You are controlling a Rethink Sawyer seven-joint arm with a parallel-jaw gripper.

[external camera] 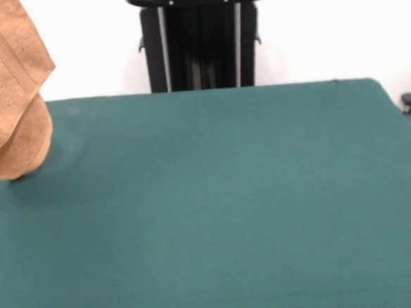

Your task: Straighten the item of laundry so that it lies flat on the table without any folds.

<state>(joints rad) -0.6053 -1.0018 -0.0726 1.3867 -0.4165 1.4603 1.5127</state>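
Green table [217, 216] fills your near view, and you see the towel [7, 90] hanging folded at the far left edge, long axis vertical, no gripper visible, so you cannot tell how its fingers stand.

No writing, label, brand or number can be read anywhere. The towel [6, 83] shows only plain weave. The worktop [216, 209] carries no sign.
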